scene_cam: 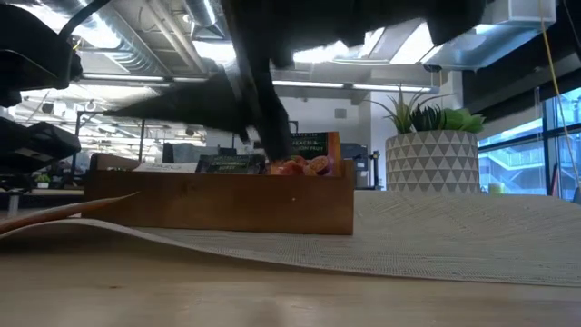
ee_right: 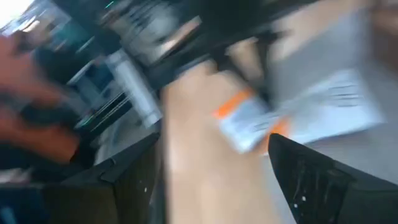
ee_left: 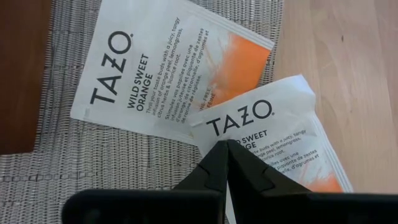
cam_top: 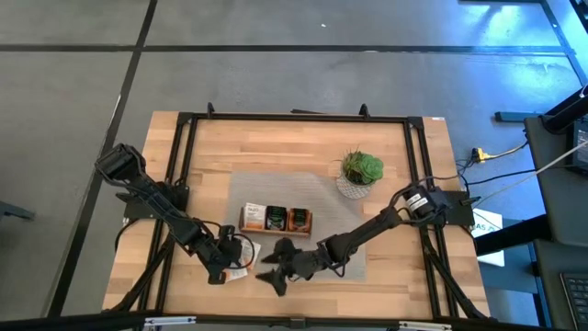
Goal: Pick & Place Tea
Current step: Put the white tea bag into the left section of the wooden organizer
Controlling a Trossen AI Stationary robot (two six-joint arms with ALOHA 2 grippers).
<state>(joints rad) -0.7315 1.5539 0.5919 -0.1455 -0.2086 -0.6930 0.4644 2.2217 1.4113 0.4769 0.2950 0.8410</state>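
Observation:
Two white-and-orange tea sachets lie flat near the table's front edge, one (ee_left: 168,68) on the grey mat (ee_left: 74,155) and the other (ee_left: 273,124) overlapping it and reaching onto the bare wood. My left gripper (ee_left: 225,149) (cam_top: 225,268) is shut, its tips over the nearer sachet's logo end. Just right of them, my right gripper (cam_top: 276,265) hangs open with nothing between its fingers; its wrist view is blurred and shows one finger (ee_right: 323,180) near the sachets (ee_right: 292,118). Behind stands the wooden tray (cam_top: 276,219) with more sachets in its compartments. My left gripper's shut fingertips (ee_left: 217,158) come from above, slanting down, at the printed face of the nearer sachet (ee_left: 239,127). The fingers themselves hide the place where they meet it, so I cannot tell whether they touch it. The sachet lies flat on the mat and table.
A green plant in a white pot (cam_top: 360,173) (scene_cam: 434,145) stands at the mat's far right corner. The tray (scene_cam: 222,195) sits across the mat's middle. A black frame (cam_top: 294,117) runs round the table top. Bare wood (cam_top: 404,276) lies at the front right.

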